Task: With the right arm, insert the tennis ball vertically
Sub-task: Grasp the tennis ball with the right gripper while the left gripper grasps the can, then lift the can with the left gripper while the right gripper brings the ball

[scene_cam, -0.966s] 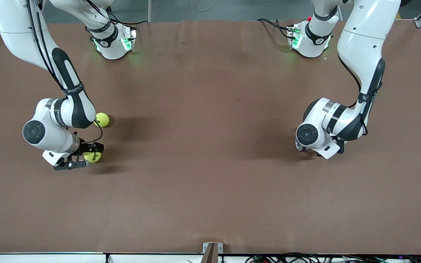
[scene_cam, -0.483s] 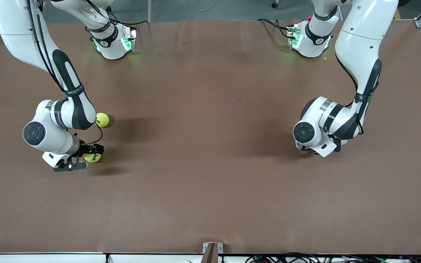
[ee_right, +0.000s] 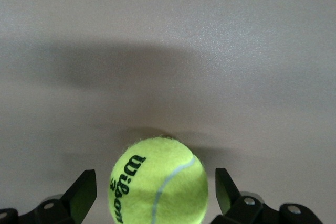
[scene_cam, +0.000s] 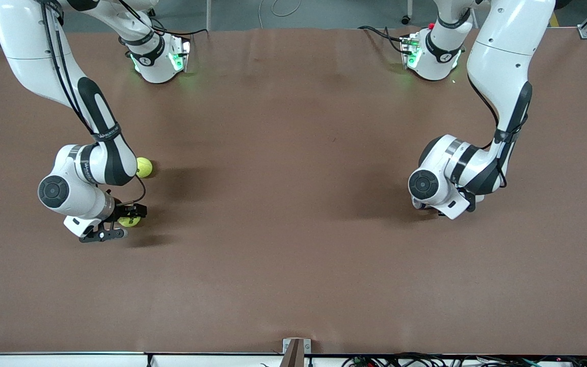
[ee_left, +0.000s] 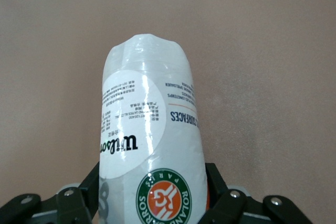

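A: Where does it stand?
B: Early. The right gripper [scene_cam: 120, 221] is low on the table [scene_cam: 293, 255], fingers [ee_right: 84, 192] apart around a ball [scene_cam: 129, 220], not yet clamped. The left gripper [ee_left: 152, 208] is clamped on the can [ee_left: 149, 145], at the left arm's end.
A: What's left?
B: Grasping, lifting, inserting.
A: Count?
B: Two balls, the second [scene_cam: 143, 166] farther from the camera; one can.

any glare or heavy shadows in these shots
Left wrist view: white glare streaks on the tennis ball can. Right wrist view: a broad soft shadow on the table past the tennis ball. Front view: green base lights, dark arm shadows.
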Motion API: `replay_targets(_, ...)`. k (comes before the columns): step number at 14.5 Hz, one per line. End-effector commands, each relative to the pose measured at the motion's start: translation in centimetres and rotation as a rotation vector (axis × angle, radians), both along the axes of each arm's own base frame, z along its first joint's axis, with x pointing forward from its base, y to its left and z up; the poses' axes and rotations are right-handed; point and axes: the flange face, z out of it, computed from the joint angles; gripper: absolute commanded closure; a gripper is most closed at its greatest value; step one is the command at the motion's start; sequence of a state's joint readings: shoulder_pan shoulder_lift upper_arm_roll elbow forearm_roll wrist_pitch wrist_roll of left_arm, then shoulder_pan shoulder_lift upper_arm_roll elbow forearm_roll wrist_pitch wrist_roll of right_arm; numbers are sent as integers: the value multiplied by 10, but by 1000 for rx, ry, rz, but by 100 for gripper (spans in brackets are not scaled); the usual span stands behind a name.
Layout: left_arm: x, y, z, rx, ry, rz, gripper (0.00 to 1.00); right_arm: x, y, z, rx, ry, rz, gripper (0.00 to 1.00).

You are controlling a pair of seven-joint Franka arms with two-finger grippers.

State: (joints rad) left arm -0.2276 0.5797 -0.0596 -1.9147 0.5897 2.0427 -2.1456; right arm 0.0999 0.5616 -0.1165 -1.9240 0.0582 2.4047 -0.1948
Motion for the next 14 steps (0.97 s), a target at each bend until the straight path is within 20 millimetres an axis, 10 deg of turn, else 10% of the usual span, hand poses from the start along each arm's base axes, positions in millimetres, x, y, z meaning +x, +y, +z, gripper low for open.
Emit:
replay_targets(1, 3, 2, 7, 6, -10, -23, 21, 5, -5, 2, -3, -10, 41, 11)
replay_targets(7, 15, -5, 34, -33, -32, -31, 25, 5, -6, 2, -2, -9, 50, 64)
replay_targets(14, 41, -67, 96, -232, -30, -1, 25, 28, 3, 38, 3, -52, 46, 67)
